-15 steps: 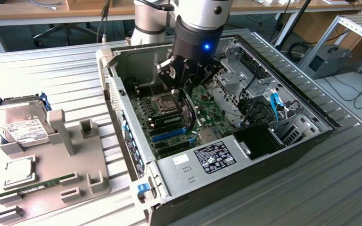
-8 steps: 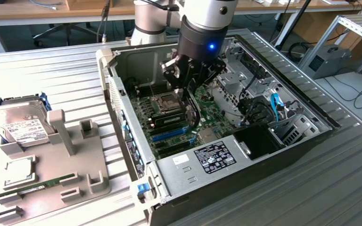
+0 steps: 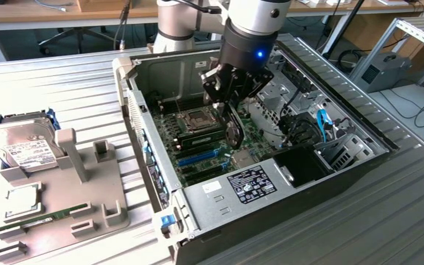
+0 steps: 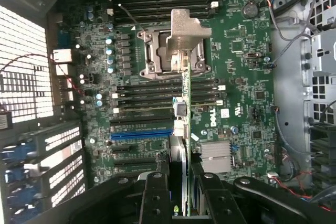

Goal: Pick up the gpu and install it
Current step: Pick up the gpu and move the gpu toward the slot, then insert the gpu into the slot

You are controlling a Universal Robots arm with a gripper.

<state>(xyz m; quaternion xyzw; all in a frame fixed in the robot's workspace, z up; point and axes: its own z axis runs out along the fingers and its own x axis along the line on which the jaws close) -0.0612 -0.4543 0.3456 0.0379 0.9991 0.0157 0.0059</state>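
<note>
The gpu hangs on edge inside the open computer case, just above the green motherboard. My gripper is shut on its upper edge. In the wrist view the gpu is a thin green strip running away from my gripper, with its silver end bracket over the CPU socket. The black fingers press on both of its sides. The card's line crosses the near end of the blue slot and stands apart from the board.
Memory slots and a small heatsink lie around the card. Blue and black cables and the drive cage crowd the case's right side. On the exterior view's left, a grey tray carries a hard drive, a CPU and a RAM stick.
</note>
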